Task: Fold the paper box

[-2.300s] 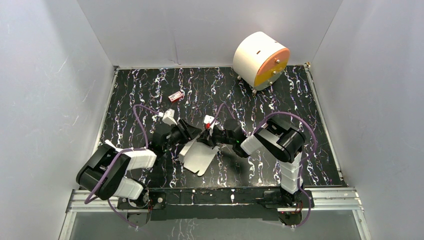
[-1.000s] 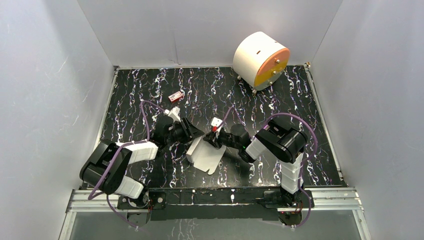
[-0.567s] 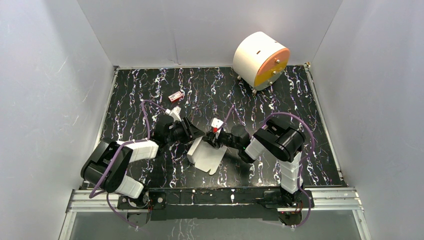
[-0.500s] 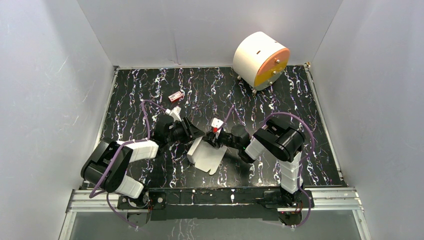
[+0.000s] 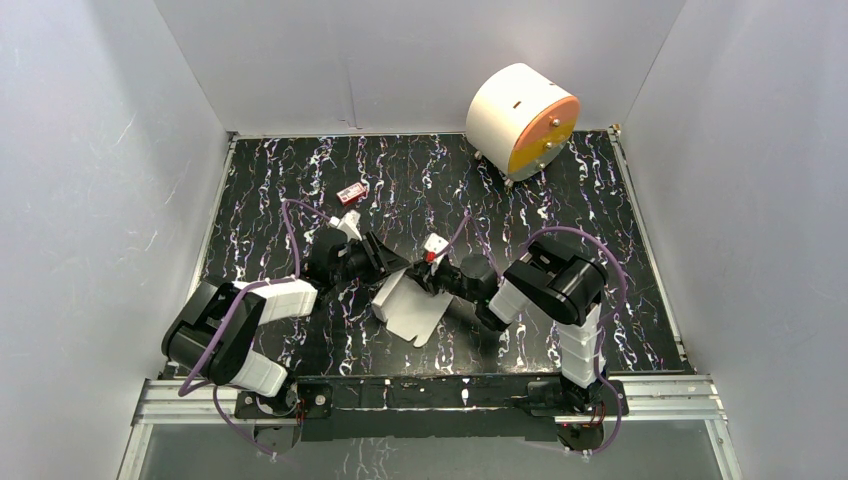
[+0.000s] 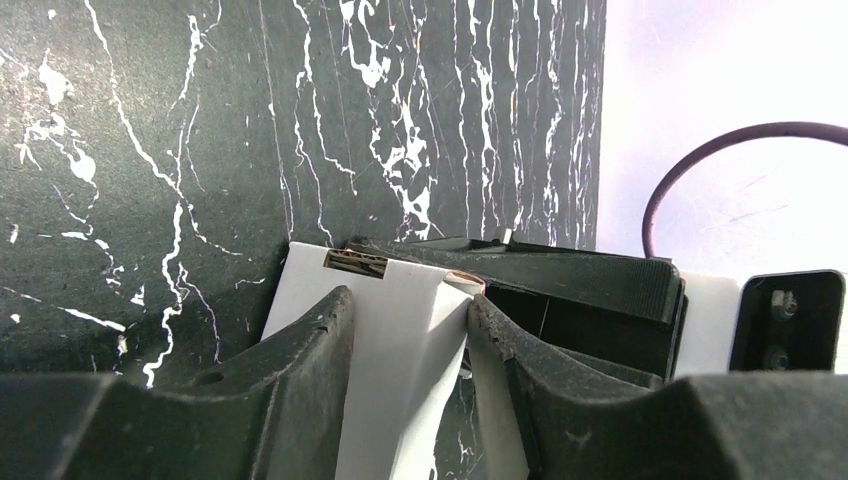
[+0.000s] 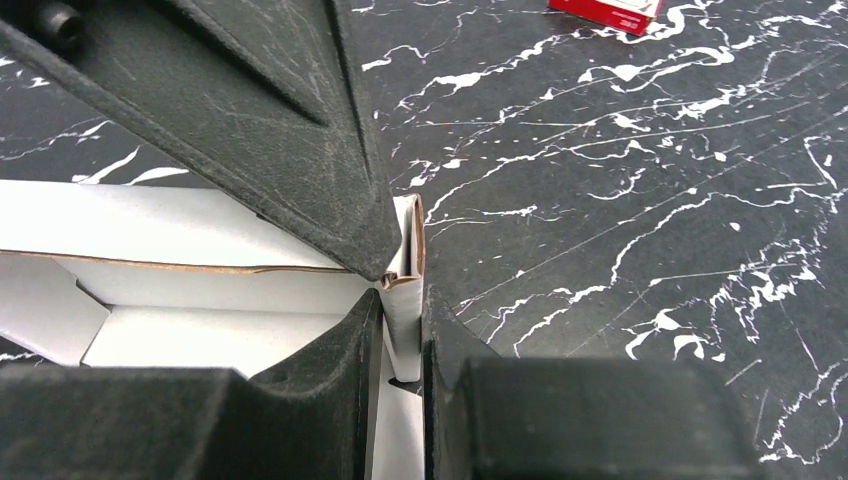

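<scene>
Cardboard at centre stage: the white, thin-card paper box (image 5: 410, 310) lies half-formed in the middle of the black, white-veined worktop (image 5: 600, 240), caught between both arms. And look at the right hand (image 7: 400, 335): its fingers stand narrow, pinching a single upright flap (image 7: 406, 270) at a corner of the box, the brown cut edge showing on top. The left hand (image 6: 405, 305) comes in from the other side, half-open, with a white panel lying between its fingers (image 6: 315, 345). Whether it truly clamps that panel or merely straddles it, the wrist view does not settle. One of its black fingers meets the flap right where the right hand holds it.

Handling, then: this looks featherlight and floppy, stiff only along its creases. It would likely slide on the smooth worktop at a nudge, so one hand should pin while the other bends. The best hold is probably a flap's edge near a score line, as the right hand has it; squeeze a wall mid-panel and it may buckle. The fold looks part done, with tabs not yet tucked.

Far right, at the back, sits the big white cylinder with an orange face (image 5: 520, 120), and a tiny red packet (image 5: 350, 193) lies beyond the left hand, both apart from the box.
</scene>
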